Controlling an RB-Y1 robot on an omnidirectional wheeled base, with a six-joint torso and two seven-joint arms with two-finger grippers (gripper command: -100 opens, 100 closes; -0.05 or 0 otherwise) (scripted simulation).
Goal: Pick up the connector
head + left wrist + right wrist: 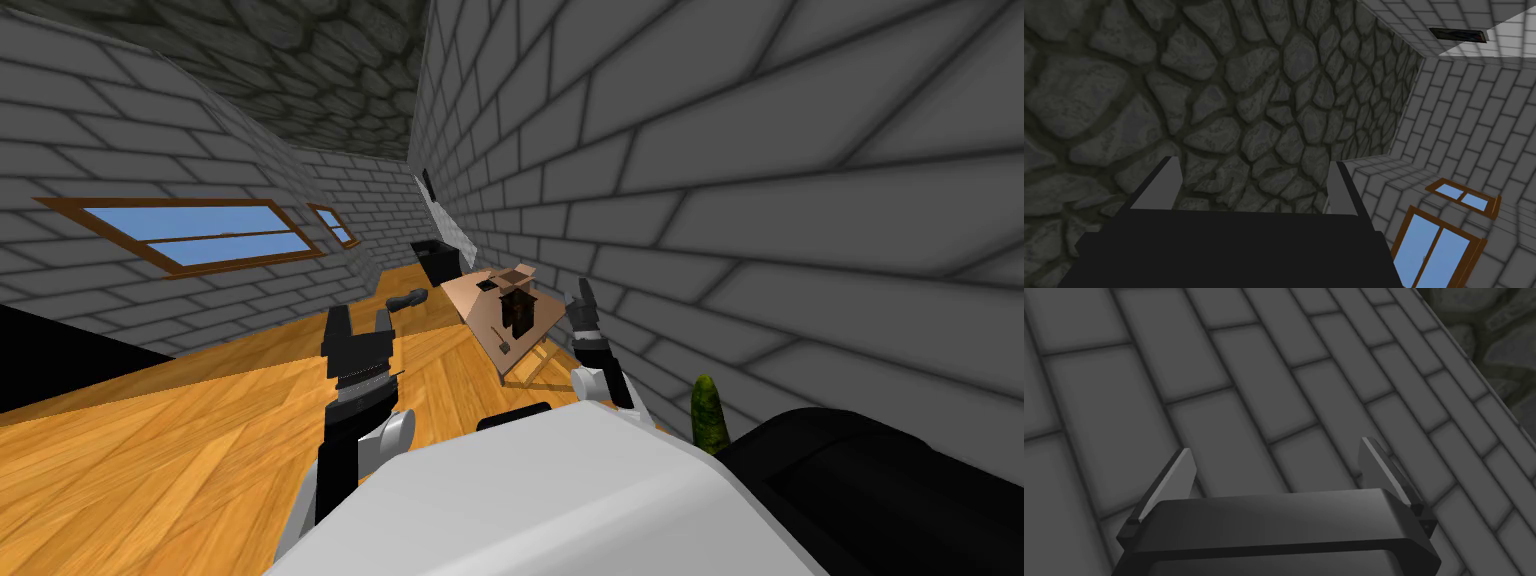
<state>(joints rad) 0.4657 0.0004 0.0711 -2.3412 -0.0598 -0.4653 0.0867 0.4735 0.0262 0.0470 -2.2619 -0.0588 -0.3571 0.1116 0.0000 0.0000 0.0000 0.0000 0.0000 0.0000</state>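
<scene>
A small brown table (480,300) stands against the grey brick wall ahead of me. On it stand a dark boxy object (518,308) and a small dark piece with a thin stem (503,342) near the table's front edge; which of them is the connector I cannot tell. My right gripper (583,298) is raised just right of the table, beside the wall, and its fingers stand open and empty (1278,473). My left gripper (358,322) is raised left of the table, over the wooden floor, also open with nothing between its fingers (1250,187).
A black bin (437,258) stands beyond the table by the wall. A dark grey object (408,298) lies on the floor left of the table. A green cactus-like plant (706,410) and a black rounded bulk (880,490) sit close on my right.
</scene>
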